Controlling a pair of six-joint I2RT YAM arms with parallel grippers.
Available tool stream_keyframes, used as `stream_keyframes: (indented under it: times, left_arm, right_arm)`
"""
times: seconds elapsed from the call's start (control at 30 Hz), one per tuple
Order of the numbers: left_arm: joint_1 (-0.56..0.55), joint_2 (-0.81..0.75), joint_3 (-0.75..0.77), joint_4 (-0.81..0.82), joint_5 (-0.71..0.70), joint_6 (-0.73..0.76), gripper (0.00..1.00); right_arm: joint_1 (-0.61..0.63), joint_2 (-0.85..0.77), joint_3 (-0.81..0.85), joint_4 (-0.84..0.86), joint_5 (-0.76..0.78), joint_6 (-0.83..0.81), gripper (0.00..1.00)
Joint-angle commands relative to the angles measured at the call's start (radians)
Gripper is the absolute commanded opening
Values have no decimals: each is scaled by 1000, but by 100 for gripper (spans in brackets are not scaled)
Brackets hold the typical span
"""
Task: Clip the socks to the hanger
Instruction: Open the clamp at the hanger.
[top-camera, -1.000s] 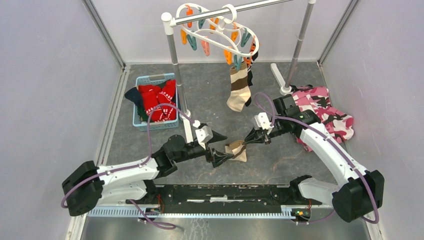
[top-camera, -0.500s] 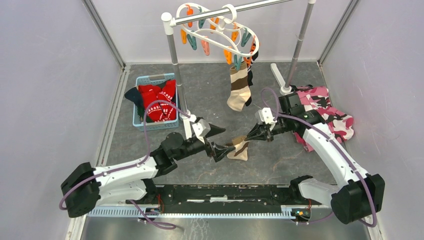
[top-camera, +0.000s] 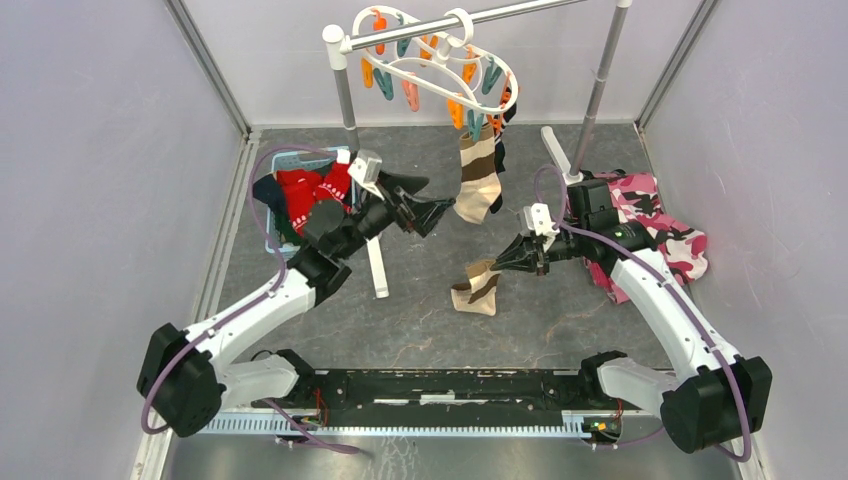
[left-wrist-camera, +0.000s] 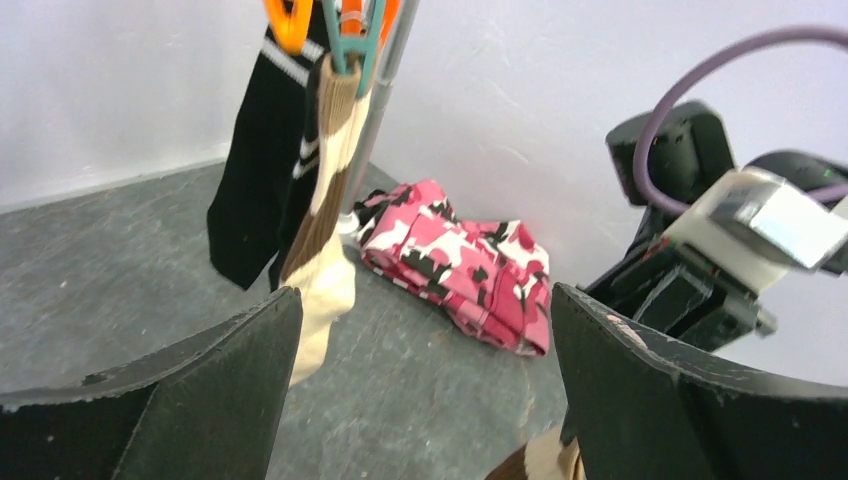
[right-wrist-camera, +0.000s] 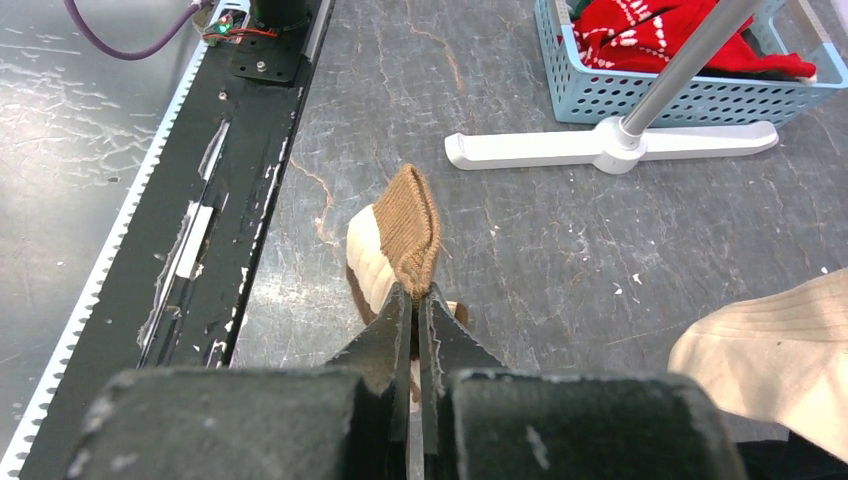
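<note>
Tan and brown stripes mark the loose fabric sock (top-camera: 478, 290), which hangs by its ribbed cuff from the right gripper (top-camera: 507, 265). The jaws are pinched tight on that cuff, a hold that keeps the opening uppermost and ready for a clip. Whether the toe brushes the grey table I cannot tell. The left gripper (top-camera: 432, 203) is raised near the rack with its jaws spread wide and nothing between them, probably free to squeeze a clothespin open. The white plastic oval-ring hanger (top-camera: 432, 62) hooks over the silver metal pole rack (top-camera: 520, 10), well above the held sock. A matching striped hanging sock (top-camera: 478, 180) and a black hanging sock (left-wrist-camera: 250, 190) are already clipped there. Red patterned socks (top-camera: 315, 200) wait in the pale blue plastic basket (top-camera: 300, 250), and a pink camouflage cloth (top-camera: 655, 225) lies beneath the right arm
</note>
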Motion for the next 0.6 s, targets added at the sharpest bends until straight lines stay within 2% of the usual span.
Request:
stream_keyframes:
  times: [0.0,0.17,0.37,0.57]
  left_arm:
    - [1,63,135,33,-47,-102,95]
    - [1,140,229,21,-204,-107,88]
    - [1,223,295,74,-267,-87,77]
    - [1,314,368,123,-274,-61,74]
  right_arm:
    - [-4,-18,-2,41,-5,39,0]
    - [-5,-15,-4,46,-2,41,0]
    - [-5,-11,-5,47,-5,44,0]
    - [-4,-12,-7,47,-5,44,0]
